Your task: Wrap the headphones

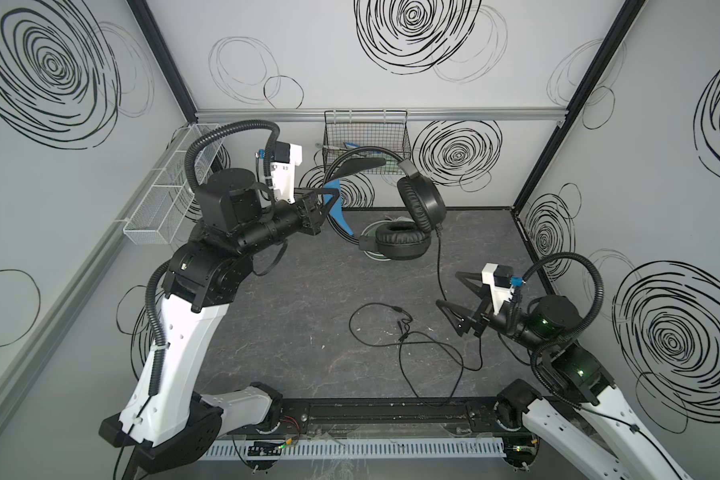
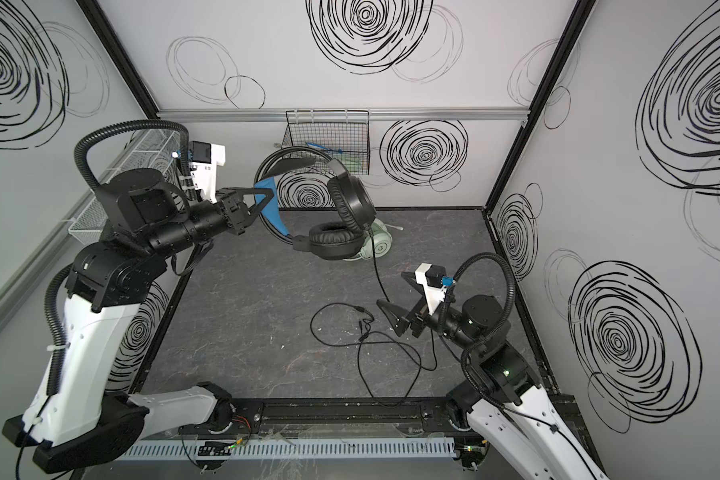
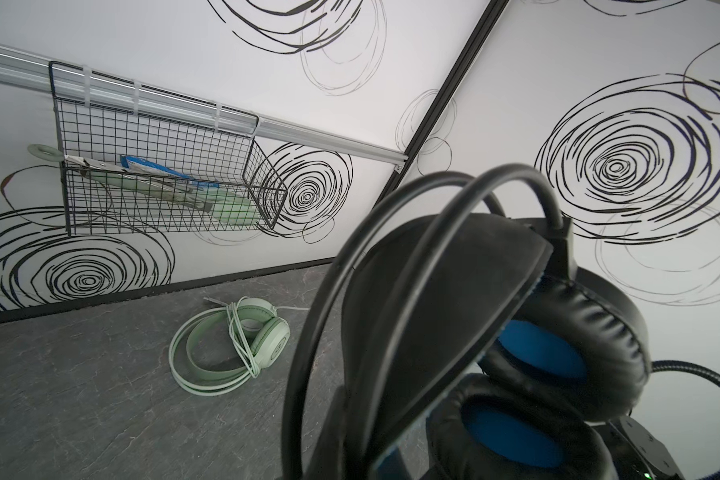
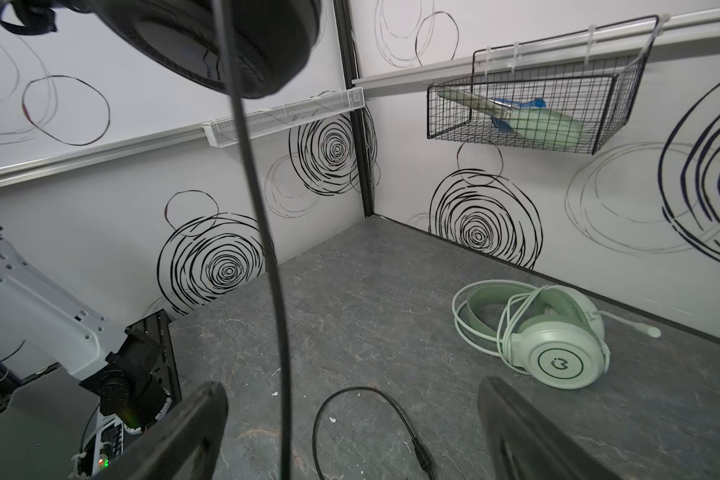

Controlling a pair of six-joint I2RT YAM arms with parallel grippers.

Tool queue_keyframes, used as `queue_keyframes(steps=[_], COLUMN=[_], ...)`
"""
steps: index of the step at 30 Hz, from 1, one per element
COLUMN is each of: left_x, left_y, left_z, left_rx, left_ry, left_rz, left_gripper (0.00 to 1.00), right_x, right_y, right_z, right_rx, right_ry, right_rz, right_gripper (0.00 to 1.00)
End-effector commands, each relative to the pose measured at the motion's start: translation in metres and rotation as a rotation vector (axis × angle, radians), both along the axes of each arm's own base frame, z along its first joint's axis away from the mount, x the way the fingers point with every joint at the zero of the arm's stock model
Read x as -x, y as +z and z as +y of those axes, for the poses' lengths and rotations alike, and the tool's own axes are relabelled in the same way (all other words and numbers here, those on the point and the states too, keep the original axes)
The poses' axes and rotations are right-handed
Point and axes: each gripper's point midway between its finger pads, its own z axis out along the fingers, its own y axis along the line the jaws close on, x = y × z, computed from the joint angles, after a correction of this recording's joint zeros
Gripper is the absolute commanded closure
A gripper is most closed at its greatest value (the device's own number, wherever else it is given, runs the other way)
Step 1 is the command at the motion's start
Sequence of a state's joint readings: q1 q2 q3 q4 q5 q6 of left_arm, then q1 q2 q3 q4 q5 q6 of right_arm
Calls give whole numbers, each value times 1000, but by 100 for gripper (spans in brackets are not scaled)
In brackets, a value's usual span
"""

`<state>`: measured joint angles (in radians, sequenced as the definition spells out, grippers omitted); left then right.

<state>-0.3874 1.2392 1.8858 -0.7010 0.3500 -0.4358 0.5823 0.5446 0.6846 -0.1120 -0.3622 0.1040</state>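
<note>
The grey table (image 1: 267,332) bears the mint headset (image 4: 558,353) near the back wall. Black cord (image 4: 420,452) loops lie toward its front.

Past the left fingers (image 1: 323,191), the black headset (image 1: 422,203) is covering most of the mint headset (image 1: 368,230); right fingers (image 4: 524,436) blurred up close, clipped by the edge.

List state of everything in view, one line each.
Left gripper: shut on black headset.
Right gripper: open, black cord between jaws, ungripped.
Black headset: lifted off table.
Black cord: unwrapped, hanging, rest loose on table.
Green headset: lying on table, cord wrapped around it.
Basket: hanging, holds items.
</note>
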Motion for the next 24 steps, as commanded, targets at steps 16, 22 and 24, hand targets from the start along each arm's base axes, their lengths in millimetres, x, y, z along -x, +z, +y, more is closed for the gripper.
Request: queue_keyframes(steps=[16,22,24], left_x=[-4,-19,-23], left_y=[52,45,43], left_z=[33,62,70], left_rx=[153,270,301], left_ry=[86,192,218], left_rz=[-140,-115,-107], left_gripper=[100,100,100], right_x=[-6,-16,-21], right_y=[-48,-47,-43], right_z=[5,-1,-5], right_rx=[30,48,59], right_ry=[10,-52,-90], right_rz=[-12,-18,-29], right_gripper=[53,91,100])
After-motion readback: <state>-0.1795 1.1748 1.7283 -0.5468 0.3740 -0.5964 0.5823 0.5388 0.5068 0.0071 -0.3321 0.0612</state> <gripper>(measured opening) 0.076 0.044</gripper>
